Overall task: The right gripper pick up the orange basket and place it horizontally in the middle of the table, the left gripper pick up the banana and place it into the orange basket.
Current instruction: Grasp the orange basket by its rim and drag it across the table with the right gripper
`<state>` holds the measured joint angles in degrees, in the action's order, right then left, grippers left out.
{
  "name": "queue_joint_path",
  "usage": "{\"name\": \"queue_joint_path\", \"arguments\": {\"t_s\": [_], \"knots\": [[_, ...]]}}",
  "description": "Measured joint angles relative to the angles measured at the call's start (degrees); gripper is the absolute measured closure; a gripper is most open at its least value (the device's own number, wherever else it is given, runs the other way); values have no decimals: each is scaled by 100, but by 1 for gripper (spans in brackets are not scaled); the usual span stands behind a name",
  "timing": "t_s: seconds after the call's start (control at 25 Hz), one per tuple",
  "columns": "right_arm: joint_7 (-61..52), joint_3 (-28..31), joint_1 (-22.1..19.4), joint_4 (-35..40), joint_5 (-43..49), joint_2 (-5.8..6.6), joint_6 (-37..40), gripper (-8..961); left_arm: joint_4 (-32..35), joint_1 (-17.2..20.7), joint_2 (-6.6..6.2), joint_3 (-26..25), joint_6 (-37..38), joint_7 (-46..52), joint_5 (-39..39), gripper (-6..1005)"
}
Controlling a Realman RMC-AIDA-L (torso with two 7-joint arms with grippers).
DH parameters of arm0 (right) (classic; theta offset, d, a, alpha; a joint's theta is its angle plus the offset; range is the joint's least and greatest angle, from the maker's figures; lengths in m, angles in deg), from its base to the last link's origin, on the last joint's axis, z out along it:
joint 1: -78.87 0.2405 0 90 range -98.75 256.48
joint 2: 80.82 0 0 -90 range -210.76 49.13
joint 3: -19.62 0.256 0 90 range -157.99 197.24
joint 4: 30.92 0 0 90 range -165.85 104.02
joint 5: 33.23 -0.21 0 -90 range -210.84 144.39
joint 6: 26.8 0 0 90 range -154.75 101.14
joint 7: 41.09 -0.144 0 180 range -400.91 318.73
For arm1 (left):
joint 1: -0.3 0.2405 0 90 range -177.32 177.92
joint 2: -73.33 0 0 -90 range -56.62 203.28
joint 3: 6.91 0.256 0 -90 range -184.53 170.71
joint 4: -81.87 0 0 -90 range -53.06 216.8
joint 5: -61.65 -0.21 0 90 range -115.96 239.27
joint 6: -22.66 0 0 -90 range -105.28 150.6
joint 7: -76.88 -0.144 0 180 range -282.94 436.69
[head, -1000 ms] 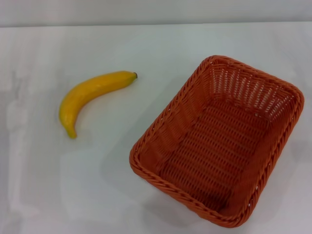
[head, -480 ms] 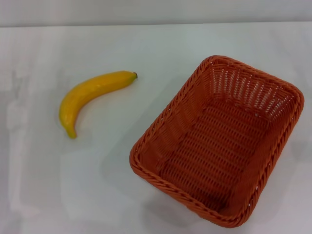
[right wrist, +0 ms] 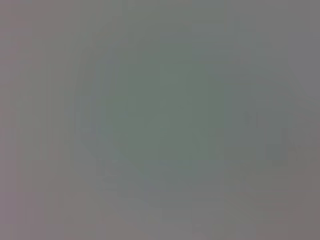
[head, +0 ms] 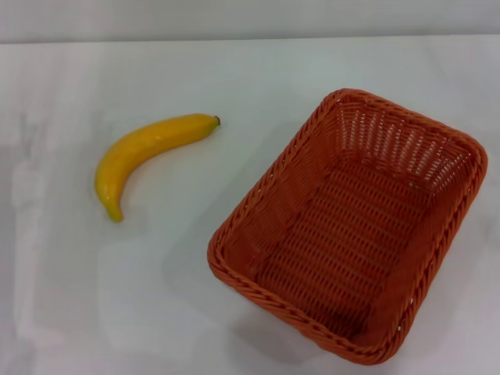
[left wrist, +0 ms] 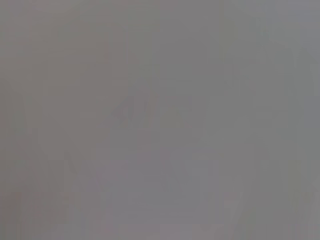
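Right hand: not in any view; its wrist camera shows only a blank grey field, so whether its fingers are spread or pressed together cannot be told. Left hand: likewise out of sight, state unknown.

Orange basket (head: 349, 226): woven, rectangular, rounded corners, braided rim. Sits upright and empty toward the counter's right and near edges, turned at a slant to those edges, one corner close to the near edge. Likely light and fairly stiff, with some give in the weave; the open weave and thick rim should offer good purchase. Best hold is probably a pinch over the rim at the middle of a long side, one finger inside, one outside. A one-sided grip may let it tip or swing.

Banana (head: 144, 152): yellow, curved, dark tip toward the far edge. Lies flat toward the counter's left edge, well apart from the basket. Looks smooth and plastic, likely light, rigid and somewhat slippery; grip across the thick middle.

Counter (head: 258, 70): white, slightly glossy.
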<state>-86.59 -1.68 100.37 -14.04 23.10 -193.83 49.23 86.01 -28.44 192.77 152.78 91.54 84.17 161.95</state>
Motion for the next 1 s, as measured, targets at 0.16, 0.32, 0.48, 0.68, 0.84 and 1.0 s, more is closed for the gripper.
{"name": "queue_joint_path", "arguments": {"t_s": [0.16, 0.32, 0.48, 0.68, 0.84, 1.0], "knots": [[-2598, -1008, 69, 306, 36, 528, 403, 182, 8, 0, 0, 0, -7, 0, 0, 138], [-4034, -1900, 242, 497, 40, 1052, 718, 182, 53, 0, -1, 0, -10, 0, -3, 138], [-5207, -2729, 608, 607, 322, 1603, 976, 183, 70, 0, -6, 0, -14, 0, -6, 138], [-6137, -2899, 1279, 759, 1728, 2105, 1347, 183, 69, -33, -8, 1, -15, 0, -10, 138], [-6835, -2904, 1884, 1146, 3247, 2324, 1509, 183, 69, -51, -8, 8, -16, -4, -21, 138], [-7259, -2913, 2457, 1247, 4334, 2466, 1709, 183, 69, -60, -13, 9, -15, -7, -154, 138]]}}
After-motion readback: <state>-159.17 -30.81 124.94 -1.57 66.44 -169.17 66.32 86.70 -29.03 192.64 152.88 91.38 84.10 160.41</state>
